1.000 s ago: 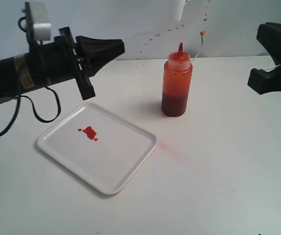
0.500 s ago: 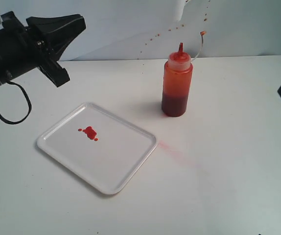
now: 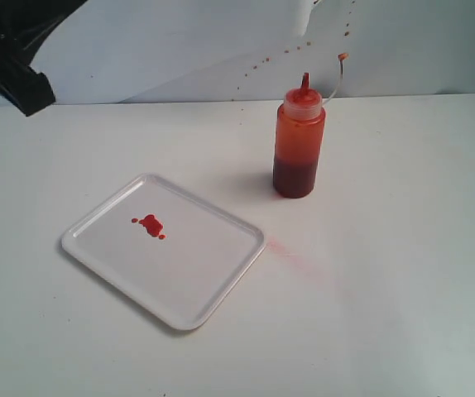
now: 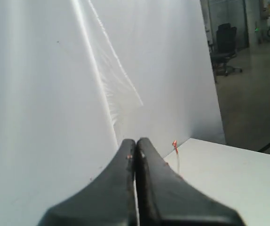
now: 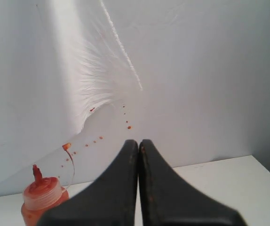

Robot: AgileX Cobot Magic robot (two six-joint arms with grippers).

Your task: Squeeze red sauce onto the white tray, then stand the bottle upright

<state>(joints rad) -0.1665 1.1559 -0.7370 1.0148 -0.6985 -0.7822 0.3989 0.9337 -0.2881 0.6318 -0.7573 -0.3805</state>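
Standing upright near the white tray (image 3: 213, 281) bearing the red sauce (image 3: 151, 224), the bottle (image 3: 299, 145) could topple only if the left gripper (image 4: 135, 141) or right gripper (image 5: 138, 142), both closed empty, sweeps across.

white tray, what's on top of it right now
Only a small cluster of red sauce blobs lies on the white tray; the rest of its surface is bare. The bottle stands upright off it, on the table. Nothing covers the tray.
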